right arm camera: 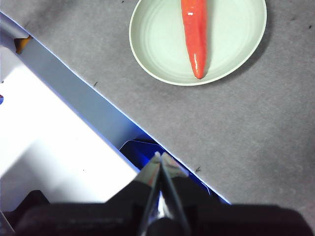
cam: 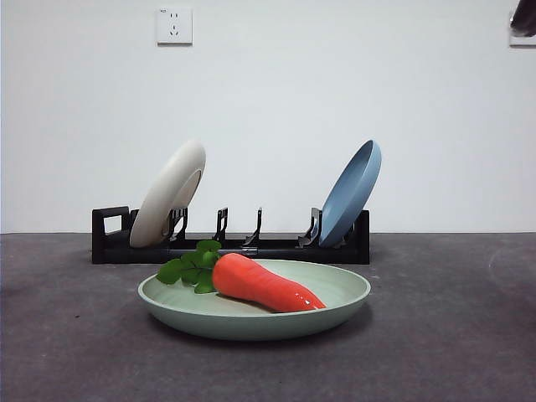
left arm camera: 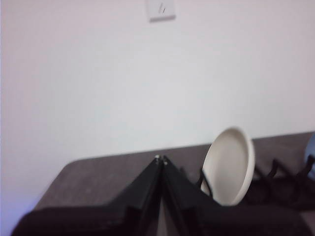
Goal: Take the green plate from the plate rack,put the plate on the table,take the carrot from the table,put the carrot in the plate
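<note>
Carrot (cam: 264, 285) in green plate (cam: 335, 311), leaves cut off overhead

Left gripper (left arm camera: 161, 160): we see its jaws closed, tips meeting, empty.
Cream-white plate (left arm camera: 229, 167): upright in the plate rack (left arm camera: 275, 184), just beyond the jaws.
Table (left arm camera: 108, 174): dark grey.
Wall socket (left arm camera: 161, 8): high on the white wall.

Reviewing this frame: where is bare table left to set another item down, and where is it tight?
Bare table lies either side of and in front of the green plate, which holds the carrot. It is tight between that plate and the plate rack behind it.
</note>
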Robot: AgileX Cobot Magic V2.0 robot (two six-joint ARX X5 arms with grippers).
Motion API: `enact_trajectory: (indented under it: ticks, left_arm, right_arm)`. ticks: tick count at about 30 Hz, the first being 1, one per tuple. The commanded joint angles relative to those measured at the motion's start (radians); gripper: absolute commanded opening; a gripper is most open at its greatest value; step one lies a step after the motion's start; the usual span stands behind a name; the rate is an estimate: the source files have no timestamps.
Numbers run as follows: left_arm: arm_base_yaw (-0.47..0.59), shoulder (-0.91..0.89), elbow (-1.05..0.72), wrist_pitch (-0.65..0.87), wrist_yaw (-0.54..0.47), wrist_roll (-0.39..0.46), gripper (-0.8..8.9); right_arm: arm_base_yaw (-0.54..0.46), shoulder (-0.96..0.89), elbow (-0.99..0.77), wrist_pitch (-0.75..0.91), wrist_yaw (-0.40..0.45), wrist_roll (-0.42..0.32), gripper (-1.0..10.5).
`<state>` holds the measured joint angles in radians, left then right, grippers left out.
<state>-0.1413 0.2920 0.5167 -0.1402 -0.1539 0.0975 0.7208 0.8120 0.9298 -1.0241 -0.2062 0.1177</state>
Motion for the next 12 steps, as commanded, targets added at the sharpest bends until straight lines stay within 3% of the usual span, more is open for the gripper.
enact_trajectory:
  ticks: [1,12]
  left_arm:
    - [0.021,-0.071,-0.117,0.04,0.007,0.01,-0.03]
    - [0.057,-0.209,-0.398,0.069,0.124,-0.024,-0.03]
  right_arm:
    - [0.002,-0.002,-0.006,0.003,0.002,0.008,0.0]
    - [0.002,-0.002,-0.006,0.003,0.003,0.008,0.0]
